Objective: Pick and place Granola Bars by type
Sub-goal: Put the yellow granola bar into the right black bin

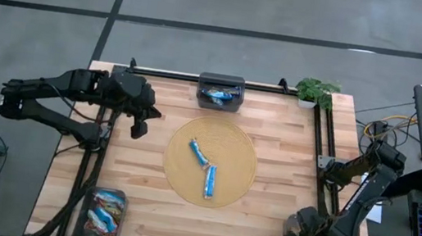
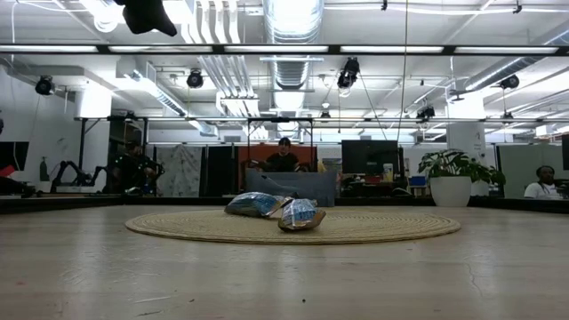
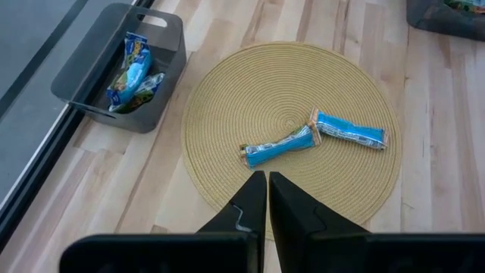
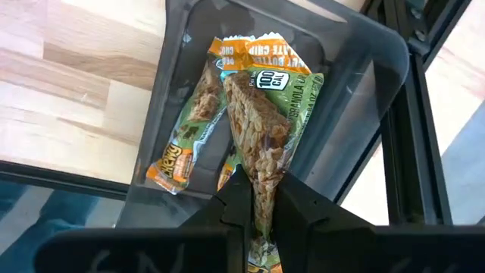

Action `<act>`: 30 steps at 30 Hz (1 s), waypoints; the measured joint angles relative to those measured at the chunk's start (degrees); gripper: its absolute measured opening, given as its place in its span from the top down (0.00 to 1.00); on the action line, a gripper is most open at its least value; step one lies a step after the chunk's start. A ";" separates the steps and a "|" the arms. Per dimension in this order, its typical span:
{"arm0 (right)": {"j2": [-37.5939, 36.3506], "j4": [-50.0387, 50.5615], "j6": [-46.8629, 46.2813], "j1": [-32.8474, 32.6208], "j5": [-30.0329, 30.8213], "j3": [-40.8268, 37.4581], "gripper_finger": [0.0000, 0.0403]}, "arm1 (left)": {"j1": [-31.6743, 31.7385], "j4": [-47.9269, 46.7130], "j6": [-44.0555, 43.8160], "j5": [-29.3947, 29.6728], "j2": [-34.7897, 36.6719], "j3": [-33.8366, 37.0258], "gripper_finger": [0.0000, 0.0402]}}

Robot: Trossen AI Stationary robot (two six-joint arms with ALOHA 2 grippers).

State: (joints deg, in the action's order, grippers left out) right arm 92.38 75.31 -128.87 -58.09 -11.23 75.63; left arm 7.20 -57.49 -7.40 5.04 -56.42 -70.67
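1. Two blue bars [image 1: 204, 167] lie on the round mat [image 1: 240, 143] mid-table, their ends meeting in a shallow V; one [image 3: 277, 145] points toward the left arm, the other [image 3: 349, 130] lies angled away from it.
2. Three bins: the far bin [image 1: 222, 81] holds blue-white bars, at least two, though the count is unclear; the near-left bin [image 1: 102, 218] holds a heap of bars I cannot count; the third bin [image 4: 364, 83] sits under the right arm.
3. The left gripper [image 3: 267, 199] hangs above the table left of the mat, fingers pressed together, empty.
4. The right gripper [image 4: 258, 199] pinches one orange-green bar [image 4: 261, 125] over the third bin, where at least one more orange bar [image 4: 189, 125] lies.
5. One potted plant [image 1: 316, 91] stands at the far right corner.
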 joint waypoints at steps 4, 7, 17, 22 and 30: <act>-0.04 -0.65 -1.73 0.05 -3.26 -0.92 0.92 | 0.02 0.00 -0.04 0.00 0.00 0.00 1.00; -0.02 -2.25 -2.15 0.03 -3.84 -1.00 0.88 | 0.00 0.00 -0.06 -0.02 0.00 0.00 1.00; -0.02 -3.91 -1.68 -0.02 -1.76 -1.04 0.62 | 0.00 0.00 -0.06 -0.02 0.00 0.00 1.00; -0.02 -3.82 1.01 0.81 4.90 -1.04 0.56 | 0.02 0.00 -0.08 -0.02 0.00 0.00 1.00; -1.25 -3.84 11.19 5.51 15.95 -1.05 0.54 | 0.02 0.02 -0.11 -0.02 0.00 0.00 1.00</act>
State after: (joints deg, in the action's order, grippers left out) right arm 91.13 71.47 -117.68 -52.58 4.72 74.57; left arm 7.22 -57.47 -7.51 5.02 -56.42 -70.67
